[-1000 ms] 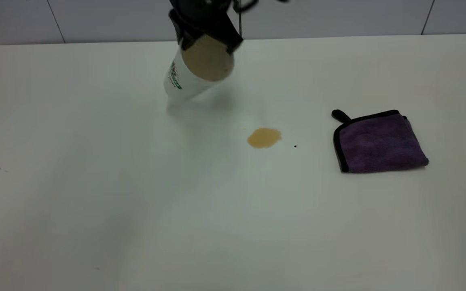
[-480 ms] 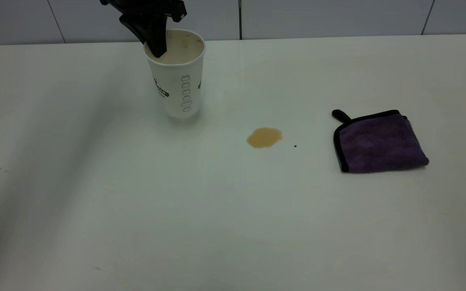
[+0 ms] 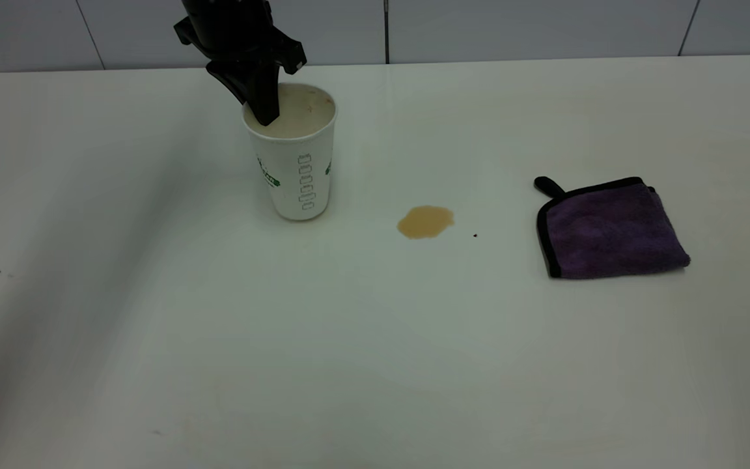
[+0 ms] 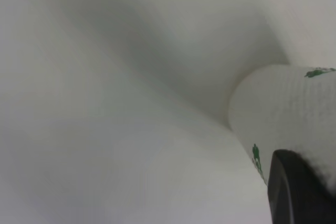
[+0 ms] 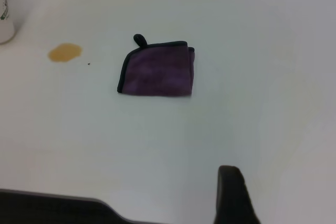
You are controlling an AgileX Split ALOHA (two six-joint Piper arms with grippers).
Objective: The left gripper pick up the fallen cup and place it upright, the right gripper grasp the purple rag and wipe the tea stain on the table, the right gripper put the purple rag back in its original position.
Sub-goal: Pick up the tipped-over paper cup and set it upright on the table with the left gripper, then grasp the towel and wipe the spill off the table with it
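Left of centre on the table (image 3: 153,312), my left gripper (image 3: 259,98) comes down from above onto the cup (image 3: 297,166), which stands upright with its base on the tabletop. One of my black fingers (image 3: 263,98) reaches down inside the cup's mouth against the near-left wall, and in the left wrist view the other finger (image 4: 299,192) lies against the outside of the textured white wall (image 4: 283,114), so I am clamped on the rim with the wall pinched between them. The cup stands directly under my hand, its green lettering turned toward the left and a printed column of small boxes facing the exterior camera (the inside is stained tan).

To the right of the cup, apart from it, the tea stain (image 3: 425,222) sits as a small tan puddle, with a tiny black speck (image 3: 475,235) just beside it on the right. Farther right again lies the purple rag (image 3: 609,229), folded flat, black-edged, its loop pointing toward the far side.

My right gripper (image 5: 233,195) hovers well clear of the rag on the right side; only one dark finger shows in its wrist view, so I cannot tell whether it is spread or closed.
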